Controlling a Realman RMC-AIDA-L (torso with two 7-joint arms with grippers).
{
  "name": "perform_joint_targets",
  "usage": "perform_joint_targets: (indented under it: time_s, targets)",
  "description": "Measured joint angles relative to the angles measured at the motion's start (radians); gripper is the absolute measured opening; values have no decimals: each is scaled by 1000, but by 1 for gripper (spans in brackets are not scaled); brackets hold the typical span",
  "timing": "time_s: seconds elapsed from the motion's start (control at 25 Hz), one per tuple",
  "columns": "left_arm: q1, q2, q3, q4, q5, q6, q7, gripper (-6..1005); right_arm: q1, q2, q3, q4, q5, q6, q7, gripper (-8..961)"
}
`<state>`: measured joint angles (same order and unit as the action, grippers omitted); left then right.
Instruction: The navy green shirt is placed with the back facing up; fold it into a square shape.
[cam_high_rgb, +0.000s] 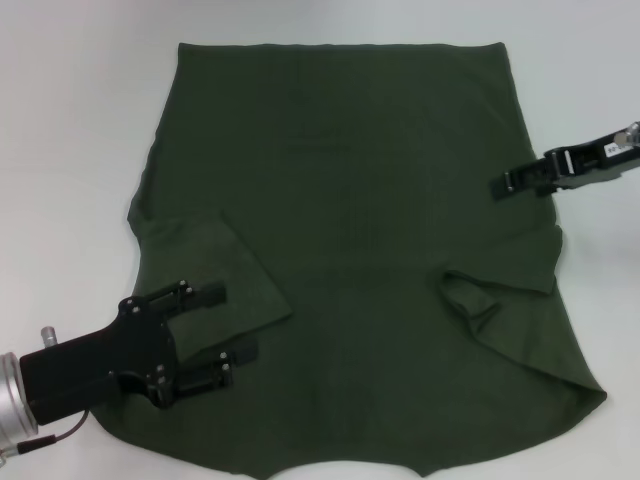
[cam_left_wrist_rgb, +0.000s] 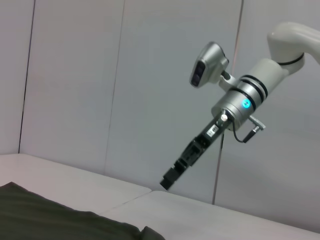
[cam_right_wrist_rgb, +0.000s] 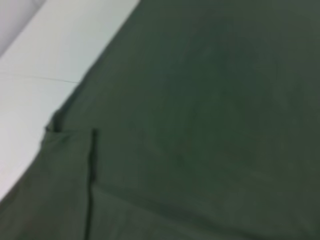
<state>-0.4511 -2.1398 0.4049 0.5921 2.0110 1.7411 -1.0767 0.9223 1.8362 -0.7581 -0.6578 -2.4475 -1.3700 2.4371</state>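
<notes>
you're working over a plain white table (cam_high_rgb: 70, 120), matte and bare around the cloth, and the left wrist view shows pale grey wall panels (cam_left_wrist_rgb: 75, 75) with thin vertical seams behind it.

the shirt (cam_high_rgb: 360, 200) lies spread flat across the middle of the table and fills most of the head view. it is dark olive green, soft and matte, with no print. the straight edge lies at the far side, and the near edge is wavy and uneven. both sleeves are folded inward onto the body: one flap on your left, one smaller, more rumpled flap on your right. a few low creases run around the right flap.

your left gripper (cam_high_rgb: 238, 325) sits over the near left part of the shirt, its two black fingers (cam_high_rgb: 200, 296) spread apart, just beside the left sleeve flap, holding nothing.

your right gripper (cam_high_rgb: 503, 185) is at the shirt's right edge, farther away, pointing inward over the cloth. you cannot tell whether it is open or closed.
</notes>
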Motion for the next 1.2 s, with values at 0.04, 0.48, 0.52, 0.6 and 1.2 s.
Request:
perform_joint_targets:
  time_s: [0.04, 0.48, 0.52, 0.6, 1.2]
  targets:
    - [0, 0, 0, 0, 0, 0, 0, 804, -7, -3, 2, 2, -8, 3, 8, 869]
    - [-1, 0, 2, 0, 0, -1, 0, 805, -83, -23, 36, 80, -14, 66, 21, 867]
    - [-1, 0, 1, 0, 0, -1, 0, 805, -87, -24, 43, 84, -14, 70, 18, 867]
    - [-1, 0, 0, 0, 0, -2, 0, 805, -93, -25, 49, 88, -14, 77, 17, 867]
    - [3, -6, 5, 0, 0, -6, 2, 803, -103, -11, 52, 122, -11, 130, 4, 865]
